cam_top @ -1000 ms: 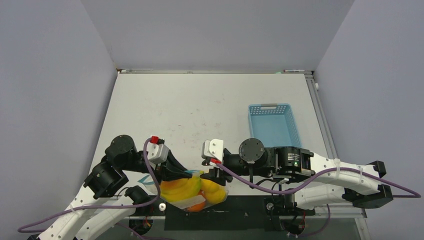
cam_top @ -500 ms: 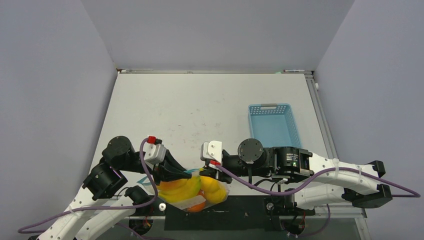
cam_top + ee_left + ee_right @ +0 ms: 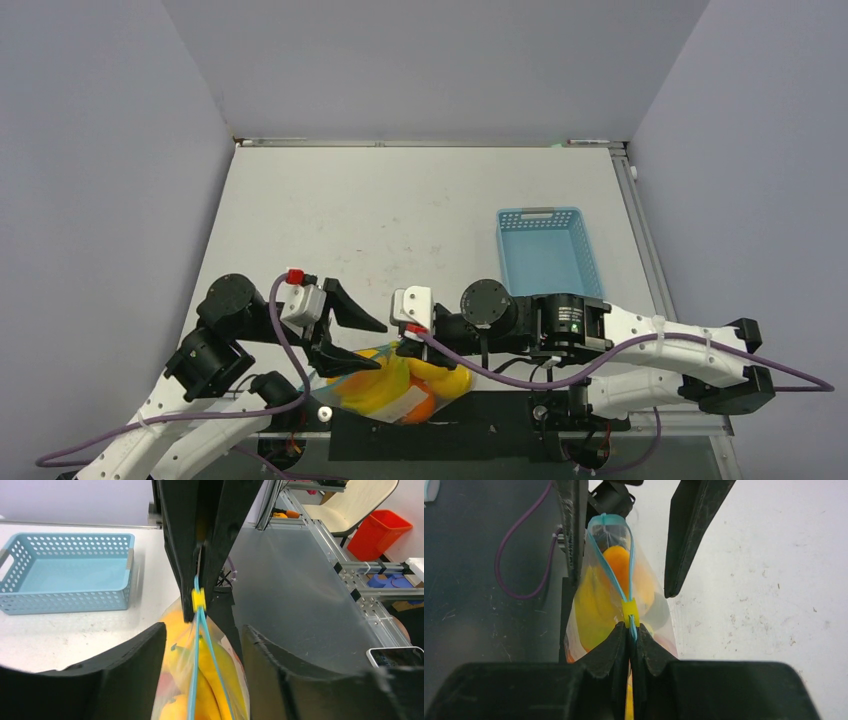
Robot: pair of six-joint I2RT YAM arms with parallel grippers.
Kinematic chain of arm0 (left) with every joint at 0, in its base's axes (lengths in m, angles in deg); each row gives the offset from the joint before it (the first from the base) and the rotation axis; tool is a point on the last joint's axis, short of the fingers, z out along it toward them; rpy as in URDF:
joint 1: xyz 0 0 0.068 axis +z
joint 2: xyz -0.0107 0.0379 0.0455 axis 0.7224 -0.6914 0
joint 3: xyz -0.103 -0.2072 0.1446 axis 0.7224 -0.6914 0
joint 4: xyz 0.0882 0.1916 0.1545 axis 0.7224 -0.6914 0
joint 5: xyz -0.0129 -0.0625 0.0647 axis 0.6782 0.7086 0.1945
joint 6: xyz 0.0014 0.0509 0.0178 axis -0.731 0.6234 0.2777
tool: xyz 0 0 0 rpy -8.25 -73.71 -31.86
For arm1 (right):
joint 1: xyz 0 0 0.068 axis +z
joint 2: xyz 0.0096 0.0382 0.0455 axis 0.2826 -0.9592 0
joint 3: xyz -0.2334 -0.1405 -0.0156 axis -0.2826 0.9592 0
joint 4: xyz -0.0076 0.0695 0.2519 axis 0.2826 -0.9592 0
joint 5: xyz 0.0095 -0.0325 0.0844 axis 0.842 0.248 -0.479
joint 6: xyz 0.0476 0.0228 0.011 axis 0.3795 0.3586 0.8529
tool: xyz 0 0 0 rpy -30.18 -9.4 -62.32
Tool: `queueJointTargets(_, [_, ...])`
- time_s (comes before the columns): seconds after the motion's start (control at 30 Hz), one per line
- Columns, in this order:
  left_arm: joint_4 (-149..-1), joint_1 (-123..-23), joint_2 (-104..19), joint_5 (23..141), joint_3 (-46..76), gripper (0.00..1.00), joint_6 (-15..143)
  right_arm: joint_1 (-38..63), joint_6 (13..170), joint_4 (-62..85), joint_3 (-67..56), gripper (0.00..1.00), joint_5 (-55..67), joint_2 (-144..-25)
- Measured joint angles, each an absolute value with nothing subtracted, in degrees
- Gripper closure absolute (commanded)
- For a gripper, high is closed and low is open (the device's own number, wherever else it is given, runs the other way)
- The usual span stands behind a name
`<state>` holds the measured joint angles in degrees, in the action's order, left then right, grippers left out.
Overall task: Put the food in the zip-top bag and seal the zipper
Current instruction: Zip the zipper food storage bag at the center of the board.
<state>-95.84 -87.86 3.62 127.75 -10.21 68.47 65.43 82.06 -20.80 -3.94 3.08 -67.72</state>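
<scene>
Bag: the clear bag (image 3: 658, 609) hangs at the near edge of the table (image 3: 400, 220), between the two arms, mouth edge up.
Food: the plastic fruit (image 3: 390, 388) is inside, with yellow bananas and an orange round showing through the film. I see none loose on the table.
Zipper: the light blue strip (image 3: 606, 517) is pinched together at a small yellow slider (image 3: 630, 611). Beyond it the two tracks spread into an open loop, so I judge that stretch unsealed.
Right gripper: the right gripper (image 3: 630, 630) has its jaws tight together on the strip, right up against the slider, and it carries the bag alone.
Left gripper: the left gripper (image 3: 378, 346) has its jaws apart, one on each side of the bag's top, touching nothing that I can make out.
Basket: the light blue basket (image 3: 547, 213) sits well apart on the right side of the table, with nothing in it.
Handling: the film looks thin, crinkly and slippery, and the fruit light but bulky, so the load probably swings and bulges. The strip is the one firm part.
Where to hold: take the strip itself, not the film. I'd pinch the open loop flat just past the slider, then run along it.
Risk: with a single pinch holding everything, a tug could let the strip slide out.
</scene>
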Motion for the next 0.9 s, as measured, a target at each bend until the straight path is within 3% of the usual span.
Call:
queueJointTargets(0.17, [-92.2,-87.9,3.7,127.8,-10.4,0.39,66.9,65.5,82.6,-22.4,-3.9,0.95,3.4,-70.0])
queueJointTargets(0.4, [-90.1,-87.9,3.5,127.3,-11.9,0.4,66.0,65.5,83.5,-22.8,-3.9,0.95,4.6,-70.7])
queueJointTargets(0.9, [-90.1,-87.9,1.8,125.2,-12.5,0.64,66.0,65.6,84.3,-22.8,-4.2,0.95,8.0,-72.1])
